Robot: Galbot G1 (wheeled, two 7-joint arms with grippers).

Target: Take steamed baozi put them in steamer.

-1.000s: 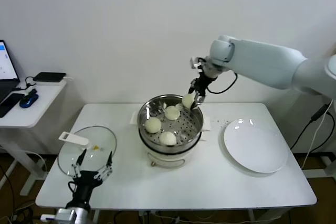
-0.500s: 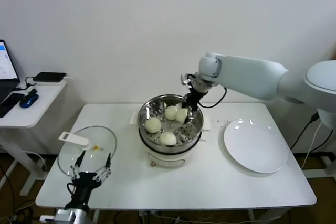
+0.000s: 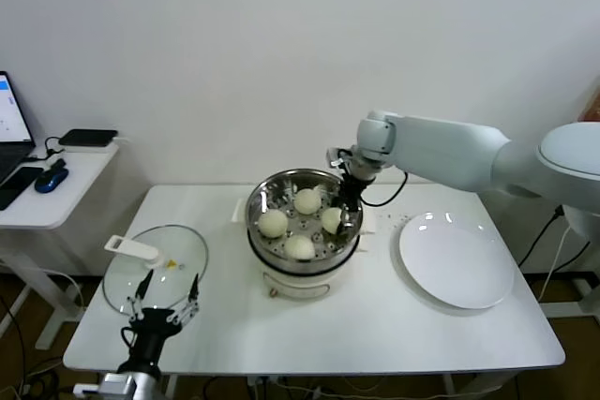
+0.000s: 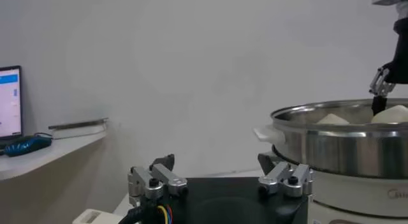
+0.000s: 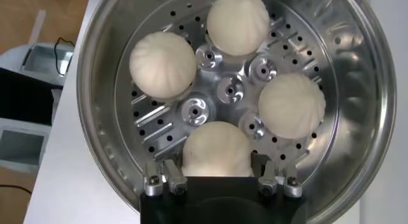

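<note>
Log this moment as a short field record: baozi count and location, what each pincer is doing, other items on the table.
baozi in steamer: four; fourth baozi on the perforated floor
right pincer: in the steamer, fingers either side of the fourth baozi
left pincer: open, above the table's near-left edge
plate: bare, right of steamer
glass lid: flat on table, left

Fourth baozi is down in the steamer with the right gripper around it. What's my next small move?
Probably open the right gripper and lift straight up: its baozi already sits on the steamer floor beside the other three, fingers straddling it.
</note>
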